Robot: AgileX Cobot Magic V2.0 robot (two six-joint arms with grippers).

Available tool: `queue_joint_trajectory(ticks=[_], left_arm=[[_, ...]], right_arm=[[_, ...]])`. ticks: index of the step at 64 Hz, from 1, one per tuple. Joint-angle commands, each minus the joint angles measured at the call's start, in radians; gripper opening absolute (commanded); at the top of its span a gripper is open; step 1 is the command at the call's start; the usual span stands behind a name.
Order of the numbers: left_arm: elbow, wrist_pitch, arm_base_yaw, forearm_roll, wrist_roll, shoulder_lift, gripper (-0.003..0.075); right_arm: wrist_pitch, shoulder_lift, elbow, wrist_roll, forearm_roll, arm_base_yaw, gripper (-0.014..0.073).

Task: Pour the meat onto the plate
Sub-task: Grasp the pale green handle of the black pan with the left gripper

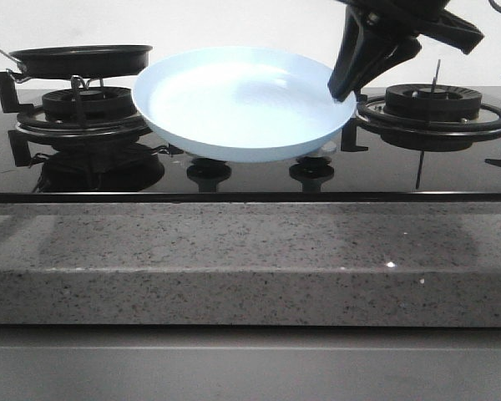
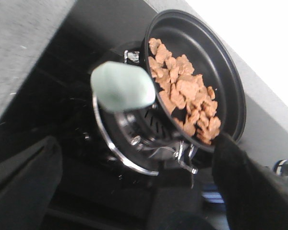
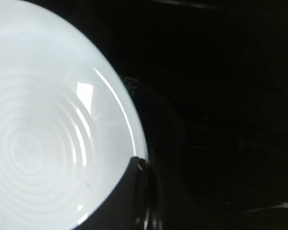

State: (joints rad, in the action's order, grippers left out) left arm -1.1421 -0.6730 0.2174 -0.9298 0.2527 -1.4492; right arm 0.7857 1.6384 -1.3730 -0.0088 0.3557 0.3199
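The pale blue plate [image 1: 242, 100] is between the two burners, tilted so its inside faces the camera. My right gripper [image 1: 344, 83] is shut on its right rim; in the right wrist view one dark finger [image 3: 129, 196] lies over the plate's edge [image 3: 48, 143]. The plate holds nothing. The meat [image 2: 187, 91] is heaped in the black frying pan [image 2: 221, 72], which sits on the left burner [image 1: 88, 104]. The pan's pale green handle [image 2: 122, 86] points toward my left gripper [image 2: 139, 201], which is open with its fingers wide apart, short of the handle. The left gripper does not show in the front view.
The black glass hob [image 1: 259, 180] has a second burner [image 1: 434, 104] at the right, behind the right arm. Two knobs [image 1: 209, 171] sit under the plate. A grey speckled stone counter edge [image 1: 250, 259] runs along the front.
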Motion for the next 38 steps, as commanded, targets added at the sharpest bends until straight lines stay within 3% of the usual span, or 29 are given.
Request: queue_joint_trajectory(ticks=[1, 38], left_arm=[[-0.074, -0.028, 0.008, -0.122, 0.059, -0.031, 0.0620], [-0.137, 0.032, 0.010, -0.177, 0.083, -0.127, 0.0620]], right_arm=[[-0.037, -0.036, -0.028, -0.009, 0.010, -0.001, -0.0059], [-0.037, -0.036, -0.028, -0.009, 0.010, -0.001, -0.0059]])
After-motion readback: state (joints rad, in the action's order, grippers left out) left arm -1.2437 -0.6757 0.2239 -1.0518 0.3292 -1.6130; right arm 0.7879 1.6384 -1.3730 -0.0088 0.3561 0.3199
